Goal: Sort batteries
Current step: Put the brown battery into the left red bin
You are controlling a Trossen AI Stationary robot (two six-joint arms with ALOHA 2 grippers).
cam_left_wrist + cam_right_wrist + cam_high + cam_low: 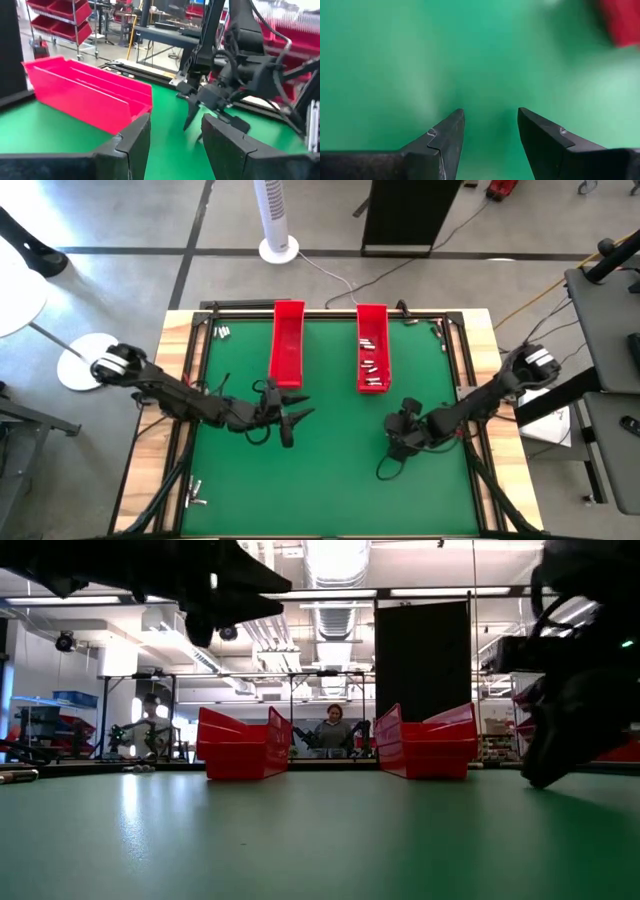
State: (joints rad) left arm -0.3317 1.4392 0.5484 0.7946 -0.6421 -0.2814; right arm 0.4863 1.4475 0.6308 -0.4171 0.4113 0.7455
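Note:
Two long red trays stand at the table's far middle. The left tray (287,345) shows nothing inside. The right tray (372,348) holds several small silvery batteries (372,370). More batteries lie loose on the green mat at the far left corner (221,332) and the near left corner (196,498). My left gripper (298,412) (175,140) hovers open just near of the left tray, pointing level toward the right arm. My right gripper (400,448) (490,130) is open and tilted down over bare green mat, near of the right tray. Nothing is between either pair of fingers.
The green mat (330,470) lies inside a black frame on a wooden table. My two grippers face each other across the mat's middle. A white fan stand (278,248) and a black cabinet stand beyond the far edge. A person sits far behind the table (333,730).

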